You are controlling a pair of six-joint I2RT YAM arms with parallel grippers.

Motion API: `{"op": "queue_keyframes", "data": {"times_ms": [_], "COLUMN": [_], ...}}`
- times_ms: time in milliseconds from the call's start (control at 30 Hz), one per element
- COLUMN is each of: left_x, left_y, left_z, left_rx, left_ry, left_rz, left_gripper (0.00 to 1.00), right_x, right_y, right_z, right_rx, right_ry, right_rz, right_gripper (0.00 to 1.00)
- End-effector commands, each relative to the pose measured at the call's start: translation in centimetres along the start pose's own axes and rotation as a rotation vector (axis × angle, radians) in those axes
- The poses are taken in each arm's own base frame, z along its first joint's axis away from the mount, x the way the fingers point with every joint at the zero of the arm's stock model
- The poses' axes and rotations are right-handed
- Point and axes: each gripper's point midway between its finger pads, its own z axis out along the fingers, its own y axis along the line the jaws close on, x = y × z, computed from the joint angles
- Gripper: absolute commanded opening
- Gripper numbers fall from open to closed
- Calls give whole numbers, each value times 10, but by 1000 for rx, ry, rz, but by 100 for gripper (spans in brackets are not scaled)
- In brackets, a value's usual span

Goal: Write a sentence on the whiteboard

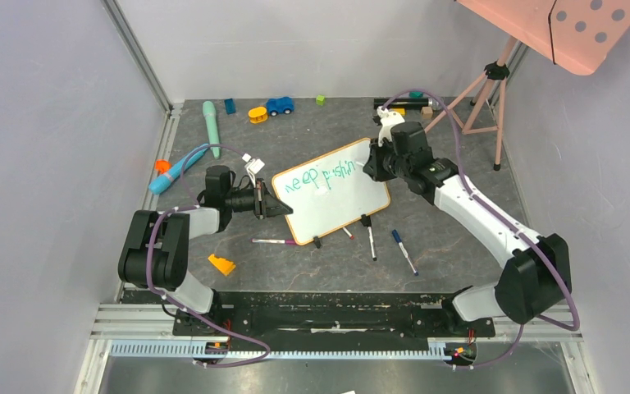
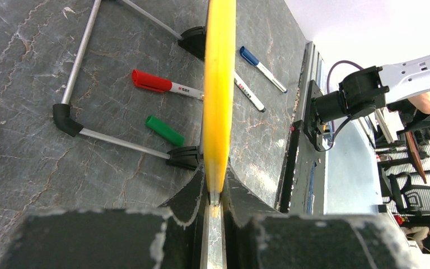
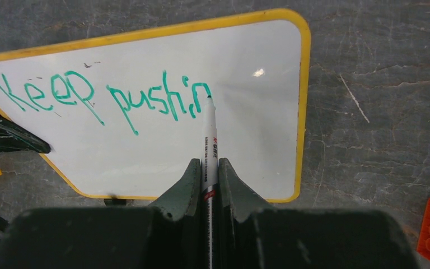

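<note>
A dark grey marbled tabletop (image 1: 459, 222) sat between pale lilac walls (image 1: 41, 123), with small toys (image 1: 279, 105) strewn along its far edge and several loose markers (image 1: 371, 243) lying nearer the arms. The small white whiteboard with a thin orange frame (image 1: 340, 205) stood propped on black clip feet (image 1: 366, 220) near the table's middle. The left gripper (image 2: 215, 185) was clamped on the frame's left edge. The right gripper (image 3: 207, 168) pinched a white-barrelled marker (image 3: 209, 140), whose tip touched the board at the end of the green sentence (image 3: 124, 106), which read "Keep pushin".
</note>
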Motion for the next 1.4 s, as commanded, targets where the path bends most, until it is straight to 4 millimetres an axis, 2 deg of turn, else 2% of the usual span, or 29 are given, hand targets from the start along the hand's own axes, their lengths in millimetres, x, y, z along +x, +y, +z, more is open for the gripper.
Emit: {"op": "queue_keyframes", "data": {"times_ms": [0, 400, 1033, 1367], "left_x": [-4, -3, -3, -4], "left_y": [-9, -9, -9, -9], "left_z": [1, 1, 1, 1], "left_rx": [34, 33, 34, 32], "left_ry": [10, 11, 11, 9], "left_rz": [37, 32, 35, 40], "left_gripper": [2, 2, 2, 2], "right_x": [-40, -30, -35, -15], "right_y": [2, -5, -8, -1], "right_z": [-19, -6, 8, 8], "right_rx": [8, 17, 15, -32], "right_ry": [-113, -72, -58, -26], "right_rz": [6, 9, -9, 3], "right_gripper": [0, 0, 0, 0]}}
